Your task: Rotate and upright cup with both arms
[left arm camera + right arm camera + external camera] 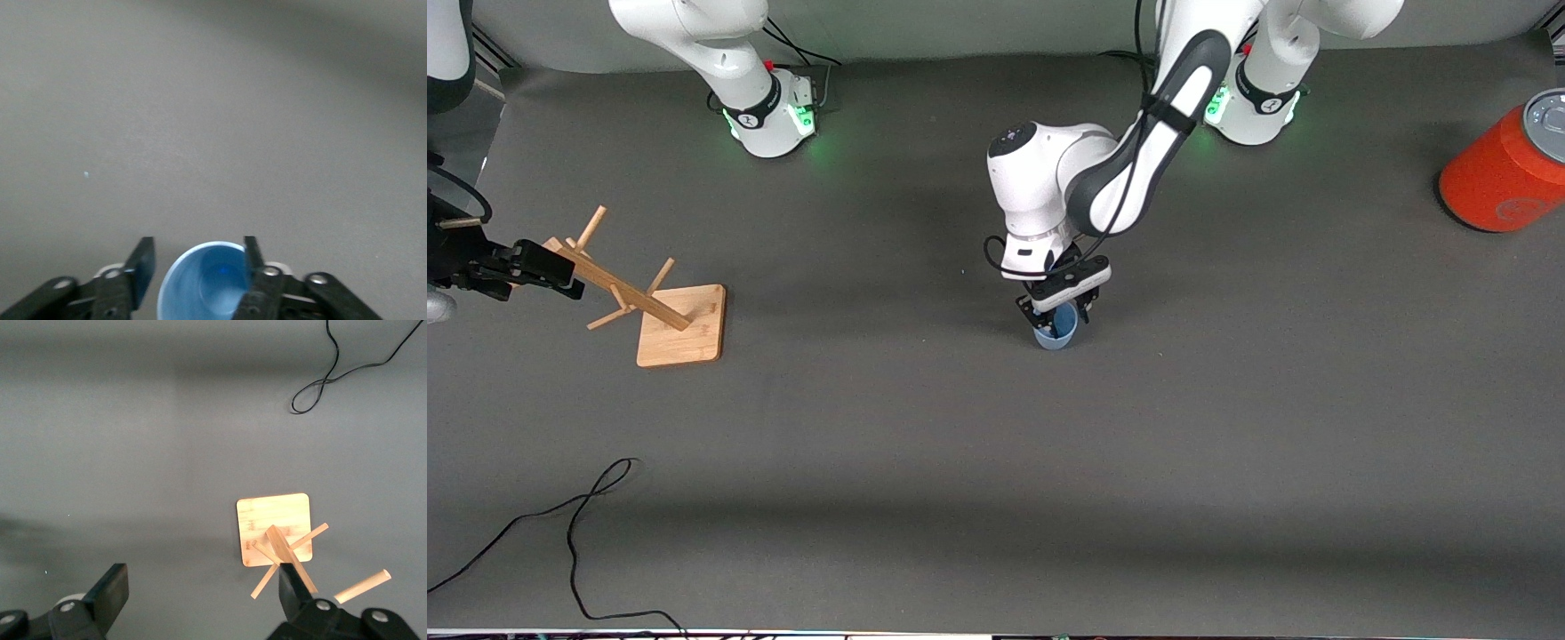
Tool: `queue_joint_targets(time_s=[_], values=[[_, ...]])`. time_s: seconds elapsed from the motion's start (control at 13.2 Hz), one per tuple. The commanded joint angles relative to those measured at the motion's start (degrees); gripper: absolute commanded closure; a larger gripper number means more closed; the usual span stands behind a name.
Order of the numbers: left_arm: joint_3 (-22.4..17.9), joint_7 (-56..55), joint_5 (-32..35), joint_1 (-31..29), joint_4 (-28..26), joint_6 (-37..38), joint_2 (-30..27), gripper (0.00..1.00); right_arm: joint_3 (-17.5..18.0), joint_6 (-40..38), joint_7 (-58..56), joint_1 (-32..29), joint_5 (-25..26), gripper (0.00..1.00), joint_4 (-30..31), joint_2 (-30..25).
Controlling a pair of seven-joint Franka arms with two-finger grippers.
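Grey table [1227, 427] bears the cup [1056, 333] upright between the left gripper's [1058, 311] spread jaws.

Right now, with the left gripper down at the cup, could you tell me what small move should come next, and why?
Probably lift the left gripper straight up. The cup stands mouth up on the table, and the fingers sit apart, one inside the rim and one outside, not pressing it. The right gripper waits open above the wooden rack.

No readable text, faint round emblem on orange cylinder [1507, 169] (illegible), nothing else lettered
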State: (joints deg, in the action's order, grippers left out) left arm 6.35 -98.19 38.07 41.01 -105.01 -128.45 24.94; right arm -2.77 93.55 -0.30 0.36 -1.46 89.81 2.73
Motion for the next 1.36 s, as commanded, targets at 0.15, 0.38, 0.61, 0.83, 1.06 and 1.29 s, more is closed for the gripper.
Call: queue_joint_targets(time_s=[0.15,0.38,0.61,0.83,1.06,1.29], values=[[-0.2,28.0,-18.9,-6.9,16.5,19.3,-3.6,0.00,0.0,0.0,-0.9,0.1,0.7,0.00,0.3,-0.5],[0.0,47.9,-25.7,-17.6,18.9,22.7,-6.6,0.00,0.0,0.0,-1.1,0.0,0.7,0.00,0.1,-0.5],[-0.2,66.3,-34.4,-30.1,18.9,27.5,-12.6,0.00,0.0,0.0,-1.1,0.0,0.7,0.00,0.1,-0.4],[-0.5,75.7,-34.8,-36.0,15.6,32.7,-18.6,0.00,0.0,0.0,-1.1,0.0,0.7,0.00,0.3,-0.4],[-5.7,81.0,-34.7,-35.0,4.6,29.5,-26.9,0.00,0.0,0.0,-1.1,0.0,0.7,0.00,0.1,-0.4],[-5.7,82.3,-34.6,-37.0,4.2,30.1,-27.2,0.00,0.0,0.1,-1.1,0.0,0.7,0.00,0.3,-0.4]])
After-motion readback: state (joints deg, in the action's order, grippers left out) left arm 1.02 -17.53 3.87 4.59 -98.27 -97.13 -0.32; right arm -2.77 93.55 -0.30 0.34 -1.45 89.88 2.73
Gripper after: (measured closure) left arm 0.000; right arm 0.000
